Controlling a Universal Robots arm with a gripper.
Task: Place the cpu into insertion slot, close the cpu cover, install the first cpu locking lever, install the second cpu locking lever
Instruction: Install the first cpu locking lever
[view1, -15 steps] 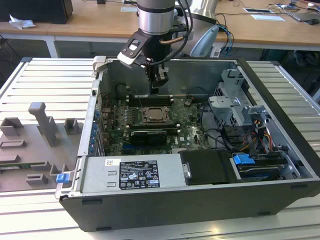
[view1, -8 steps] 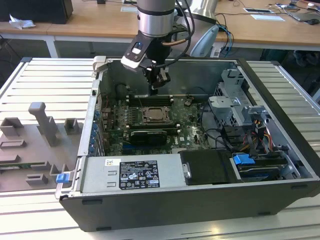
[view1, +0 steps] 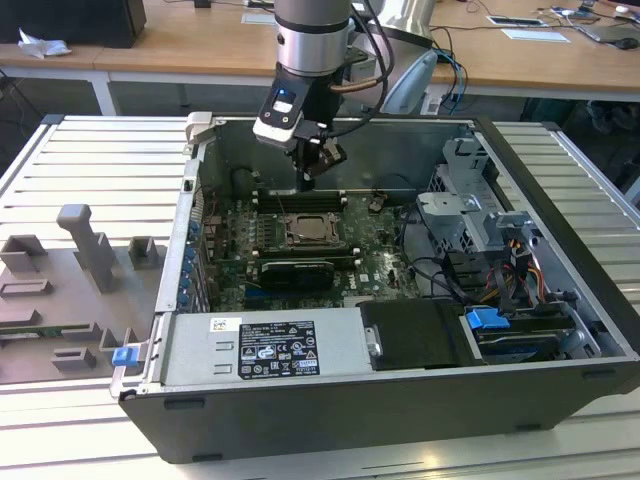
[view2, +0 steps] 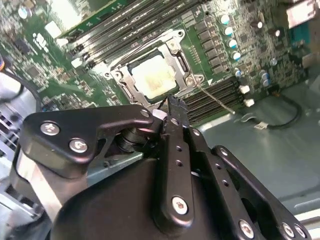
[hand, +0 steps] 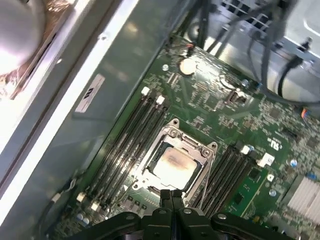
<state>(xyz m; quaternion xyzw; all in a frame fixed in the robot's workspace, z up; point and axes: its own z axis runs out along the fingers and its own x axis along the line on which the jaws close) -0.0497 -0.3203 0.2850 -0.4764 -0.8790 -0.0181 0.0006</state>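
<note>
cpu (hand: 172, 165): already sitting flat in its socket (view1: 312, 232), pale face up, roughly mid-board. From my chair the placing part looks done.

case (view1: 300, 420): open on top, with the arm (view1: 312, 40) reaching in from above. The walls and the cables (view1: 450, 275) on the exterior view's right are well apart from the claw. I'd say there's room, but I'd stick to small moves in here.

board (hand: 220, 105): green, busy, nothing I want to lean on. I'd keep any push on the socket hardware and off the memory slots (hand: 127, 145) that run along both sides of it.

cover (hand: 189, 143): the silvery frame looks folded down around the cpu, with the chip showing through the window. My read is that it's closed, though I can't swear it's flat at every corner.

lever (view2: 215, 99): a thin wire rod pokes out from a socket corner across the memory slots, and it looks unlatched to me. So I reckon the first lever is the job in hand. To do it well I'd catch the rod near its free end, press down slow and steady, then nudge it sideways until it latches. I'd also watch both wrist views to check the cover doesn't lift.

claw (hand: 172, 196): fingers pressed together, no gap I can see, nothing in them. The tips hang just beside one edge of the socket. I can't tell whether they're touching metal.
</note>
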